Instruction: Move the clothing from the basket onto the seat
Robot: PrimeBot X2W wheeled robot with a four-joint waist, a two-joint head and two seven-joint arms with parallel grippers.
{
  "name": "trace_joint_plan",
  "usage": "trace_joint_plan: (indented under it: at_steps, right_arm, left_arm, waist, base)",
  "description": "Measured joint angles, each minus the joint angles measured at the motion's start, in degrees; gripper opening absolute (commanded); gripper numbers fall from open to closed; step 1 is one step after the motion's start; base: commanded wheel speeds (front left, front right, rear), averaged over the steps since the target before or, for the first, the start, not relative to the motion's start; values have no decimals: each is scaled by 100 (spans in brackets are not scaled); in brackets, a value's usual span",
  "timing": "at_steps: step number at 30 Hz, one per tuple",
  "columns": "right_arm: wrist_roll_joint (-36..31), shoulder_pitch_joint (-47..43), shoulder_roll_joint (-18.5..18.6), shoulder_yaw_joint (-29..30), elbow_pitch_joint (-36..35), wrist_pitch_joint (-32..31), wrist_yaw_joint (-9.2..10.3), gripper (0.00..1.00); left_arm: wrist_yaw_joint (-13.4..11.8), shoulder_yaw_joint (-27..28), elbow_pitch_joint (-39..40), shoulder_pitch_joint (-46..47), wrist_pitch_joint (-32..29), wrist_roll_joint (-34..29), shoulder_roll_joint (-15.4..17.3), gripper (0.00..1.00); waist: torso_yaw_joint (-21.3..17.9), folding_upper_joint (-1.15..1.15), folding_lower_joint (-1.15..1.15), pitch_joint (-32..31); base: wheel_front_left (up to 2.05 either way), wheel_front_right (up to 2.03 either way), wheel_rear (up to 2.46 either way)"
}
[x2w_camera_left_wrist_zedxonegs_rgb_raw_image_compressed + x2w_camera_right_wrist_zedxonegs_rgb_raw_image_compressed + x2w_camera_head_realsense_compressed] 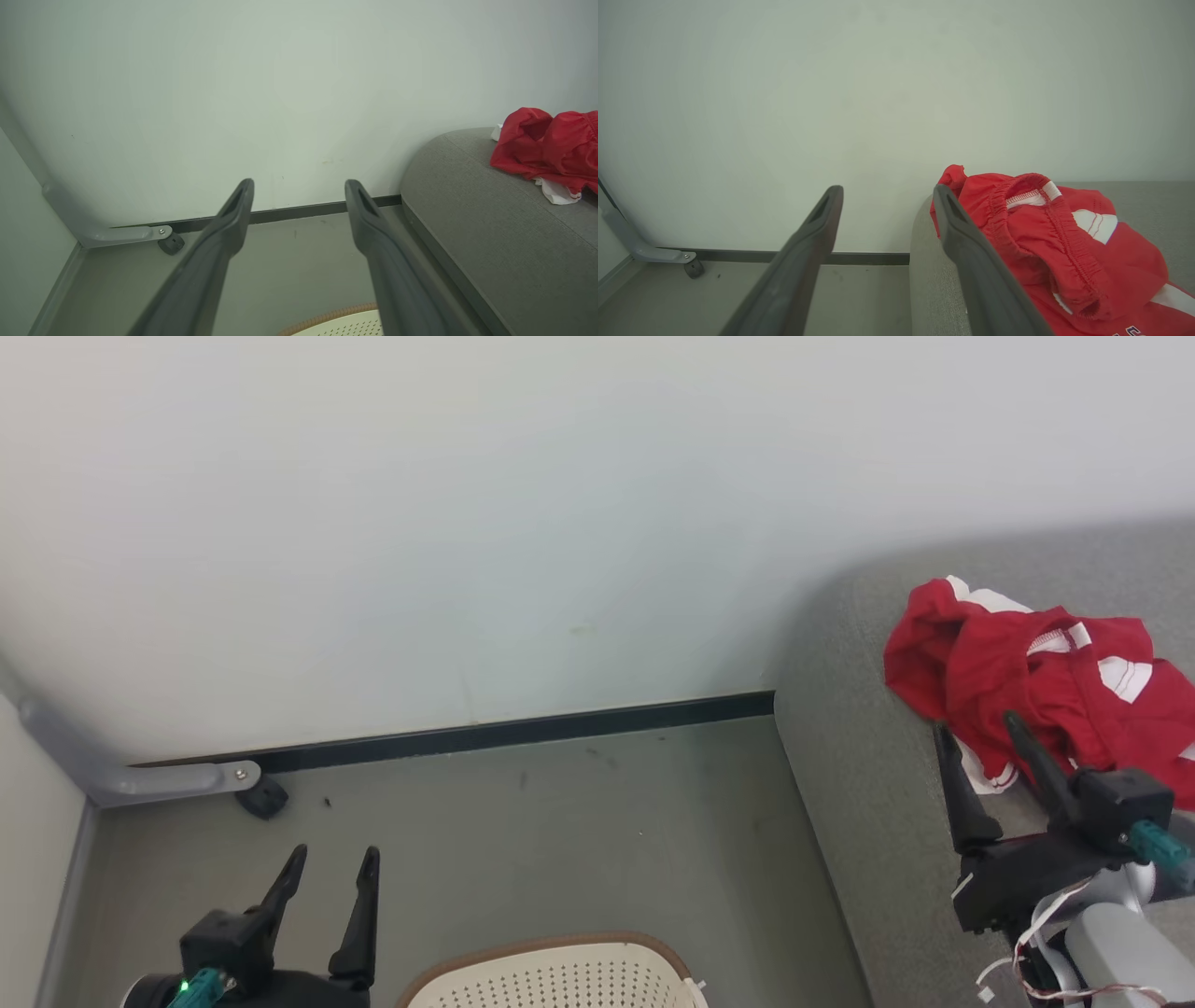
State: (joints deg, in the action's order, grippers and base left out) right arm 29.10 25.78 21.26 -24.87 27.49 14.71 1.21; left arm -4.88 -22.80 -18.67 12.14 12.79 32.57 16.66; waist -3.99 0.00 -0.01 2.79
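The clothing (1027,672) is seen heaped on the seat (859,784), at 1 o'clock from the right hand (974,723) — the nearer one, spread and empty. The left hand (335,851) is likewise spread, with the basket (551,943) at its 4 o'clock — contents hidden.

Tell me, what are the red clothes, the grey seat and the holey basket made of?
Red clothes: thin, slightly shiny sports fabric, probably polyester; it crumples softly and has a gathered elastic waistband. Grey seat: matte woven upholstery cloth; the weave texture shows. Basket: smooth cream plastic, likely, with rows of moulded holes and a brown rim.
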Motion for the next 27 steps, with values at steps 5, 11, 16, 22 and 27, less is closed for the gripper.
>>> trace_joint_plan:
  at_steps: [5, 11, 16, 22, 27]
  right_arm:
    - [-91, -500, -126, -5, -443, 0, 202, 100]
    - [-156, -901, -235, -4, -856, 0, 331, 100]
    - [-254, -1310, -344, 63, -1243, 0, 435, 100]
    - [-358, -1650, -468, 166, -1566, 0, 494, 100]
    - [-443, -1964, -519, 204, -1713, 0, 541, 100]
  left_arm:
    - [-74, 212, -21, -408, 52, 16, 32, 100]
    - [-126, 428, 44, -801, 97, 58, 53, 100]
    - [-176, 658, 147, -1098, 120, 56, 57, 100]
    - [-219, 914, 319, -1392, 148, -31, 33, 100]
    - [-219, 1028, 503, -1454, 151, -132, -75, 100]
  waist:
    - [156, 0, 0, -238]
    - [302, 0, 0, -415]
    - [397, 0, 0, -541]
    - [416, 0, 1, -589]
    - [409, 0, 1, -589]
  base:
    - [0, 0, 0]
    - [0, 0, 0]
    - [0, 0, 0]
    - [0, 0, 0]
    - [0, 0, 0]
